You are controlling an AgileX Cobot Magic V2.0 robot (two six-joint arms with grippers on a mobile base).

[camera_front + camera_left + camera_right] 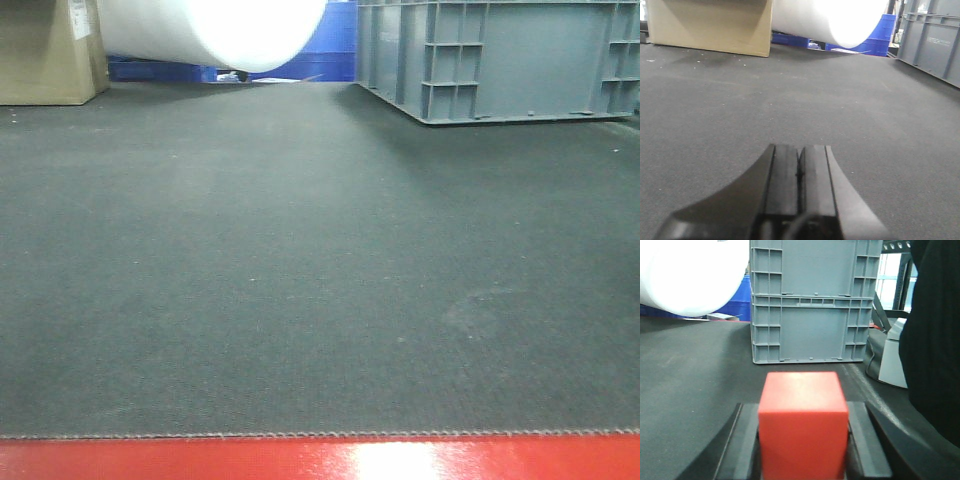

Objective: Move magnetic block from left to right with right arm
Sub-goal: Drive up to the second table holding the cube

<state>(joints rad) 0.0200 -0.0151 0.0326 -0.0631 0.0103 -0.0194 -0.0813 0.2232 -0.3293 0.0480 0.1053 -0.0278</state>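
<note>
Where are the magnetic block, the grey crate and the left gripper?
magnetic block (802, 432): right wrist view, front face.
grey crate (805, 315): right wrist view, front wall.
left gripper (799, 150): left wrist view, seam between the shut fingertips.

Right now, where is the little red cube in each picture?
Right wrist view: the small matte red cube sits bottom centre, clamped in the right gripper.
Front view: not in it.
Left wrist view: not in it.
Shared landmark: the grey ribbed plastic crate, in all three.
</note>
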